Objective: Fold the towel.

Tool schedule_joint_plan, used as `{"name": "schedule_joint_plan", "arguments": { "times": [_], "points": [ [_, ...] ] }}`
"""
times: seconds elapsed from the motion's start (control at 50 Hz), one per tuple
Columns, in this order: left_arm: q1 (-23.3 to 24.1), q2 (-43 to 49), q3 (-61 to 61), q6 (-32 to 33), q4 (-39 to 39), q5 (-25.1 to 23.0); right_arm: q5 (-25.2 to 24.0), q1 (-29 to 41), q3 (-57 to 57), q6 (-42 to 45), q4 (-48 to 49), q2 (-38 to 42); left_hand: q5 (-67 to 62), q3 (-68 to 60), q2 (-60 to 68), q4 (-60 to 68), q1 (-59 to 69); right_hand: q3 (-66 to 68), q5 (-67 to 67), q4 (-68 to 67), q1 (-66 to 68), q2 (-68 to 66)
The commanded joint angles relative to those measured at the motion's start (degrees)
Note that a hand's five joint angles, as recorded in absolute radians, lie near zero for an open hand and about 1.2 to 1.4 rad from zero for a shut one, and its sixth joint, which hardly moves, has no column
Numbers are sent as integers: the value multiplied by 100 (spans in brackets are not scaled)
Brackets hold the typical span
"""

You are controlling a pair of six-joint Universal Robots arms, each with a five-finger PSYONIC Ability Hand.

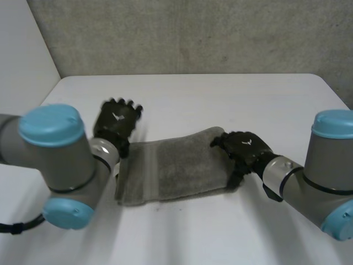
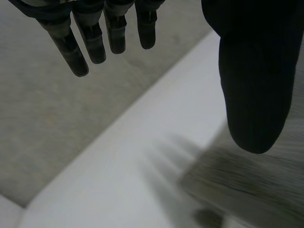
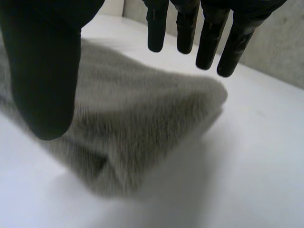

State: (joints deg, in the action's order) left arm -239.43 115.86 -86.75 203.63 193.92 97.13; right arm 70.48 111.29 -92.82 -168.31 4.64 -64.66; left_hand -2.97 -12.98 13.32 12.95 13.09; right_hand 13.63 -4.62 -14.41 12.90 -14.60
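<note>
The towel (image 1: 176, 165) is grey cloth with a soft, fuzzy pile, matt all over; the white table (image 1: 220, 99) looks smooth and matt. The left hand (image 1: 116, 124) and the right hand (image 1: 245, 149) look like matt black plastic. The arms' light-blue caps (image 1: 51, 124) are smooth with a faint sheen, and the wall (image 1: 193, 33) is rough and concrete-like.

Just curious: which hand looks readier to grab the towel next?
Probably the right hand: open, right at the towel's end. The left hand, also open, sits beyond the towel's far corner.
</note>
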Motion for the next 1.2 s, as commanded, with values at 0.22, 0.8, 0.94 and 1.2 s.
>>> {"name": "schedule_joint_plan", "arguments": {
  "times": [0.22, 0.8, 0.94, 1.2],
  "points": [
    [801, 851, -246, 63, -12, 755, -219, -424, -712, 650, 1382, 331, -128, -127, 93, 131, 116, 6637, -6538, -6559, 6710, -6540],
    [-798, -2207, -1538, 10, -56, 676, -77, 3223, 1257, 4210, 1224, 1446, -78, -77, 43, 80, 65, 6637, -6538, -6559, 6710, -6540],
    [-781, -2217, -1582, -16, -30, 439, 28, 3188, 1125, 4017, 1197, 1421, -94, -94, 60, 97, 82, 6155, -6056, -6078, 6228, -6058],
    [-245, -1786, -730, -684, -65, 263, 63, 1967, 871, 510, 740, -196, -128, -127, 93, 131, 116, -363, 462, 441, -290, 460]
  ]
}}
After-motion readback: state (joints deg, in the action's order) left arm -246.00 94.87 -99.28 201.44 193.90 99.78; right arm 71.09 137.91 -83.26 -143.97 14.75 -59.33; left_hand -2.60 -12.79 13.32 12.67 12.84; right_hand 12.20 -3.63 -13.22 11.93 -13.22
